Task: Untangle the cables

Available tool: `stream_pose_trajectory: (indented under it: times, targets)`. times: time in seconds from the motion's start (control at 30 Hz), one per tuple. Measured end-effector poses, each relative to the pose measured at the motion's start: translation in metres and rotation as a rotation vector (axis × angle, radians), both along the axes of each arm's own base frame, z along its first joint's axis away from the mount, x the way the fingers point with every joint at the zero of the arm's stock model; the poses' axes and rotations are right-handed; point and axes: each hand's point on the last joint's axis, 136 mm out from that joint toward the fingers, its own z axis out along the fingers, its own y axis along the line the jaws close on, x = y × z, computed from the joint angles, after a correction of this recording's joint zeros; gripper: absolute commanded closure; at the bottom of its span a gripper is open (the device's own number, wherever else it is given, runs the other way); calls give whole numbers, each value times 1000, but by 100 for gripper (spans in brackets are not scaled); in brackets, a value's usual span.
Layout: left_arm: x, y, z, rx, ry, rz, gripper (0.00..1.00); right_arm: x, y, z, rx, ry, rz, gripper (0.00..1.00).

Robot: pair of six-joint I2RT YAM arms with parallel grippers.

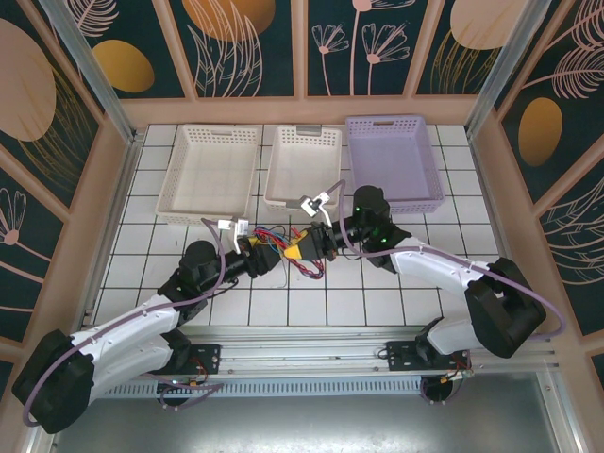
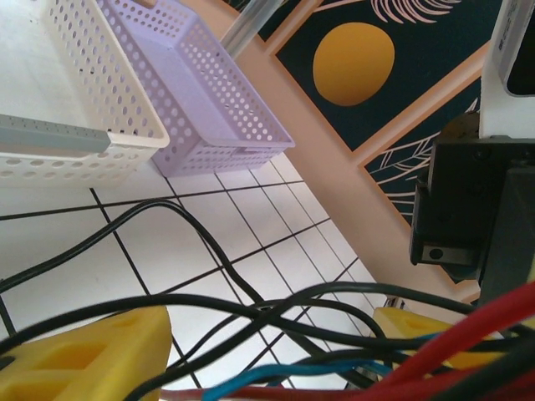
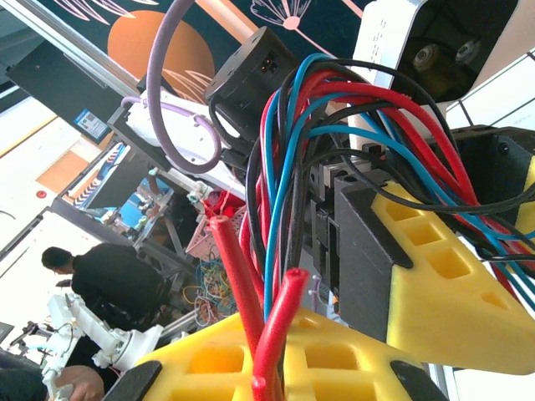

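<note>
I see the cables (image 1: 283,247), a red, blue and black tangle, bunched between the 2 grippers at the middle of the tiled table (image 1: 377,302). My left gripper (image 1: 267,253) comes in from the left, its yellow fingers (image 2: 92,355) apart, with black strands crossing the gap. My right gripper (image 1: 305,247) is clamped on red strands of the cables. 3 baskets line the far edge, with the lilac basket (image 1: 394,160) rightmost.
</note>
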Motion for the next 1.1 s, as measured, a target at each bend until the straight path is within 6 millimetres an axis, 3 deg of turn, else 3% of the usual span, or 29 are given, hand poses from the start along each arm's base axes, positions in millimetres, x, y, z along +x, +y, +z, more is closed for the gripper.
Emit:
stream_pose_trajectory:
  times: [0.17,0.47,0.77,1.1]
  targets:
    - [1,0,5,-12,-16,6,49,-2,2,0,1,-2,4,100]
    - [-2,1,5,-9,-26,3,76,1,2,0,-1,0,-16,100]
    - [-5,13,-6,70,-15,41,100,7,-5,-4,-16,9,-72,100]
    - [19,36,-12,271,88,221,100,27,-25,-20,-76,23,-213,100]
